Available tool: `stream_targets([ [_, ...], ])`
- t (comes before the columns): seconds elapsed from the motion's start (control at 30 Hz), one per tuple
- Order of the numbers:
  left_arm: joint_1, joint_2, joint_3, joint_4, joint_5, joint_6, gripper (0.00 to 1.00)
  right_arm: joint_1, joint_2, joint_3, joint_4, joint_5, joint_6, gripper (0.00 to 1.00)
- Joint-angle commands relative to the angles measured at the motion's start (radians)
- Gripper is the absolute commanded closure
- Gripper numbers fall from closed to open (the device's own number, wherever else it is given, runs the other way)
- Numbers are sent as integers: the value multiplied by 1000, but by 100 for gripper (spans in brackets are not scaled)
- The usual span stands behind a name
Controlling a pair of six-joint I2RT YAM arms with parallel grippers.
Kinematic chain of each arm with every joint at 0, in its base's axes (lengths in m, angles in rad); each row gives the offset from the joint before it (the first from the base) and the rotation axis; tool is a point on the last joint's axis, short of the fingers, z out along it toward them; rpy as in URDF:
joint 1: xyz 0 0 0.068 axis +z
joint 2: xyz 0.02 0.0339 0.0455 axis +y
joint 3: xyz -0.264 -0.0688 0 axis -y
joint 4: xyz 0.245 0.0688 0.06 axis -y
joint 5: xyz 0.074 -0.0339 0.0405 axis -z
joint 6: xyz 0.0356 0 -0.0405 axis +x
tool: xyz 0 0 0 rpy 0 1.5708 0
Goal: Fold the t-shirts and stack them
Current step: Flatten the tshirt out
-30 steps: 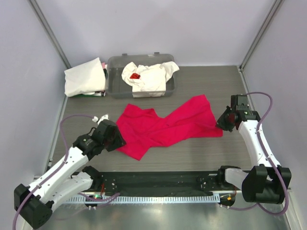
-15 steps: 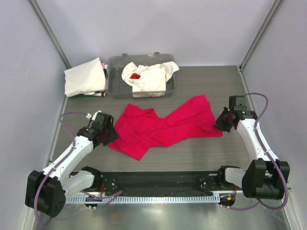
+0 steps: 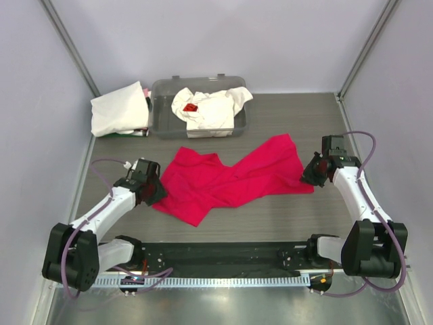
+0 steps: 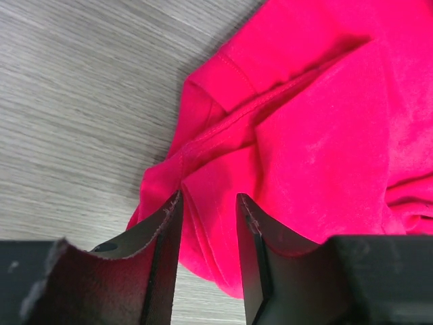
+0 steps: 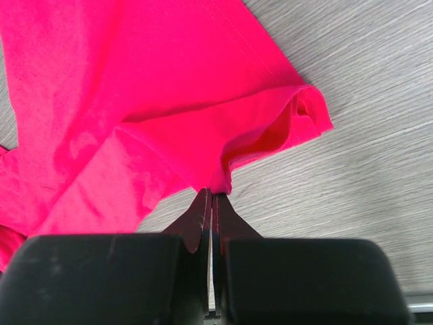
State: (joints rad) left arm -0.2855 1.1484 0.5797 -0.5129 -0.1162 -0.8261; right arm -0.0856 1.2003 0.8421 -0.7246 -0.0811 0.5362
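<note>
Shirt first: the red shirt (image 3: 230, 179) sprawls crumpled across mid-frame on the bench (image 3: 284, 217), running from lower left up toward the right. At its right corner the right end effector (image 3: 310, 177) is clenched on the hem, fingers pressed together with cloth nipped at the tips. Over on the left, the left end effector (image 3: 154, 193) sits at the shirt's left edge, closing, fingers apart with a fold of red between them. Upper left of the frame: a white shirt (image 3: 118, 108), folded, and just right of it a tub (image 3: 162, 125) with a cream shirt (image 3: 210, 108) heaped inside, small red mark showing.
</note>
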Motion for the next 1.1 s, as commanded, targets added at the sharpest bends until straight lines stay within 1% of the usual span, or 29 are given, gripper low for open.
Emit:
stream_targets([
  [0.0, 5, -3, -9, 76, 13, 15, 62, -2, 4, 3, 28, -3, -18, 99],
  [0.1, 6, 5, -4, 88, 10, 16, 65, -2, 5, 0, 30, -5, -21, 99],
  [0.17, 5, 22, 3, 94, 13, 21, 71, -2, 5, -1, 30, 0, -22, 99],
  [0.2, 6, 28, 6, 100, 15, 22, 79, -2, 5, -1, 28, 0, -24, 99],
  [0.23, 5, 33, 6, 103, 18, 22, 84, -2, 7, -3, 28, 0, -24, 99],
  [0.3, 5, 36, 15, 105, 27, 25, 98, -2, 5, -5, 28, -2, -24, 99],
  [0.37, 5, 8, 26, 94, 36, 27, 100, -2, -1, 0, 25, -6, -22, 99],
  [0.47, 6, -51, 89, 15, 38, 30, 100, -2, -24, 29, -1, -12, -18, 99],
  [0.5, 5, -106, 115, -45, 32, 30, 100, -2, -31, 44, -12, -17, -16, 99],
  [0.53, 6, -134, 178, -77, 27, 30, 100, -2, -42, 79, -39, -19, -15, 99],
  [0.6, 5, -217, 247, -171, 10, 31, 100, -2, -80, 126, -67, -19, -9, 99],
  [0.63, 6, -240, 338, -203, -2, 35, 100, -2, -93, 187, -103, -17, -10, 99],
  [0.7, 5, -285, 440, -296, -14, 41, 100, -2, -131, 256, -146, -17, -4, 99],
  [0.73, 5, -294, 489, -326, -25, 48, 100, -2, -143, 332, -188, -13, 1, 99],
  [0.77, 6, -299, 594, -357, -30, 54, 100, -2, -156, 374, -206, -11, 2, 99],
  [0.8, 6, -303, 645, -415, -36, 58, 100, -2, -183, 418, -226, -6, 7, 99],
  [0.83, 6, -303, 699, -442, -40, 62, 100, -2, -195, 508, -261, 7, 11, 99],
  [0.87, 5, -300, 801, -470, -42, 65, 100, -2, -208, 558, -281, 21, 15, 99],
  [0.9, 5, -300, 857, -517, -45, 67, 100, -2, -223, 609, -303, 32, 16, 99],
  [0.93, 5, -299, 911, -539, -46, 67, 100, -2, -229, 714, -346, 46, 18, 99],
  [0.97, 5, -297, 1015, -561, -51, 70, 100, -2, -232, 768, -367, 76, 21, 99],
  [1.0, 6, -296, 1069, -597, -51, 70, 100, -2, -237, 820, -386, 81, 30, 99],
  [1.03, 6, -291, 1121, -613, -51, 71, 100, 0, -248, 919, -418, 121, 36, 99],
  [1.07, 6, -289, 1219, -624, -42, 76, 100, 0, -251, 968, -432, 145, 42, 99],
])
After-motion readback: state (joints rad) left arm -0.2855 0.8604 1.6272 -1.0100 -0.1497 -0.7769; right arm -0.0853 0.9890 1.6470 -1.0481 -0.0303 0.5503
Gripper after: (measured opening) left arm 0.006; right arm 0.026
